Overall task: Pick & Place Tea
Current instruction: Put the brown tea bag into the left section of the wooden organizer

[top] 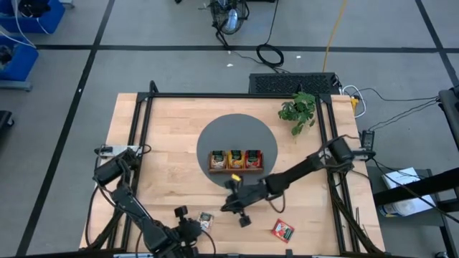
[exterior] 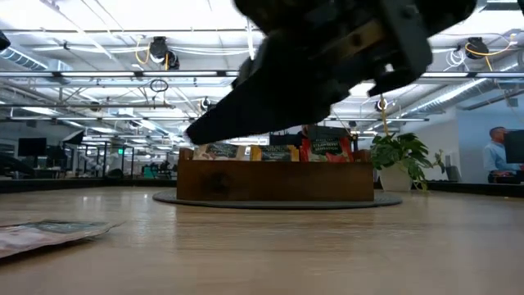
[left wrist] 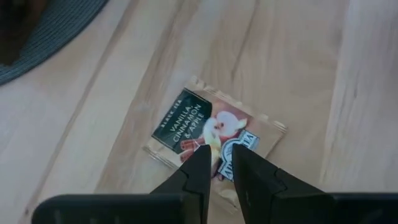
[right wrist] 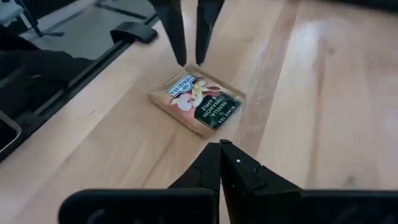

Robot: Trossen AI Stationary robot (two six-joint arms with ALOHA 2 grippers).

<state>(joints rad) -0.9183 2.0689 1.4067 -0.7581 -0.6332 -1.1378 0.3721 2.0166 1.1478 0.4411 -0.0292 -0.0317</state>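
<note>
Wooden table (top: pixel 165 154) carries a round grey mat (top: pixel 237 129). A brown wooden tray (top: pixel 235 168) stands on the mat. A potted green plant (top: pixel 299 111) sits near the far right edge. Black cables (top: pixel 269 54) lie on the floor beyond

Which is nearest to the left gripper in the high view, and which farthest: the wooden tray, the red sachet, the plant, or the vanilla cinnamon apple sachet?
From the left gripper, at the table's near edge:
1. Vanilla cinnamon apple sachet, right at its fingertips.
2. Red sachet, off to the right along the near edge.
3. Wooden tray, on the grey round mat at mid-table; close to the red sachet's rank.
4. Plant, far right corner.
</note>
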